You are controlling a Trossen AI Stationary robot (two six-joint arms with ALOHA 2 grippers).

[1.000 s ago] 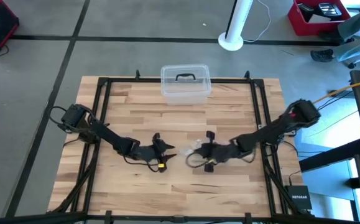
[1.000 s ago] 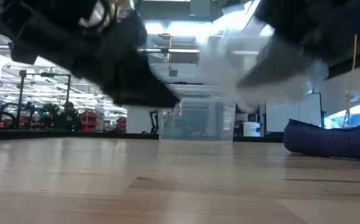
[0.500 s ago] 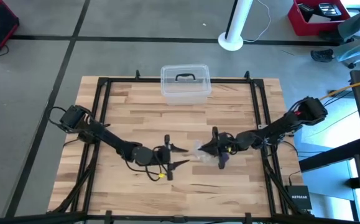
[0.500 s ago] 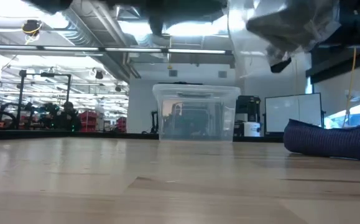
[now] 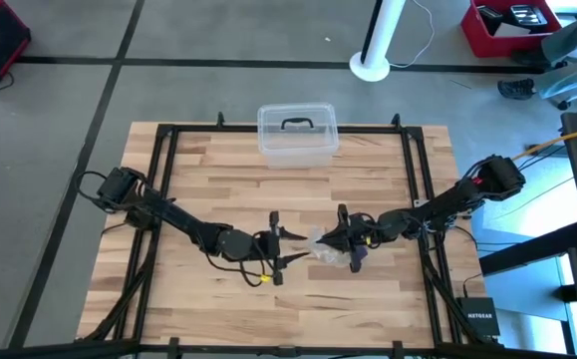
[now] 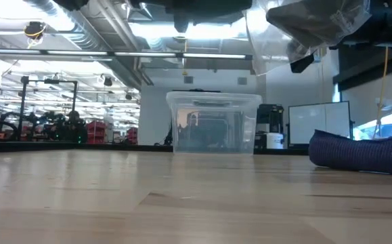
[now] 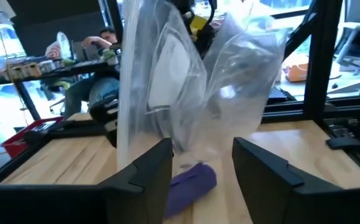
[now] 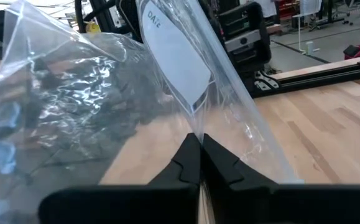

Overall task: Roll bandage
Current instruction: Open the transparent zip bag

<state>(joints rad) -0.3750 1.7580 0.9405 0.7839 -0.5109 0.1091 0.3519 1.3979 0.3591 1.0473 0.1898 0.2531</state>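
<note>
The bandage (image 7: 191, 181) is a small, soft, dark blue-purple roll lying on the table (image 5: 208, 179); in the low view it (image 6: 361, 152) shows as a rumpled dark blue mound at the 3 o'clock edge of the picture. The high view shows it as a small purple patch just below the right gripper's fingers, beside the clear plastic bag (image 5: 326, 247) seen near the table centre, between the two grippers. The right gripper (image 8: 199, 163) has its fingers pressed together on an edge of the bag (image 8: 105, 99), holding it raised above the table, as the low view confirms (image 6: 317, 24). The left gripper (image 7: 201, 163) stands with fingers spread apart, the hanging bag (image 7: 186, 81) directly ahead and the bandage lying on the table beyond the gap. The bag carries a white label panel; the right wrist view shows the letters "DA" on it, the remainder being unreadable. A clear lidded box with a black handle (image 5: 297, 132) stands at the 12 o'clock edge of the table. The high view alone shows a small unit marked "NETGEAR" (image 5: 480, 320) off the table at about 4 o'clock.
</note>
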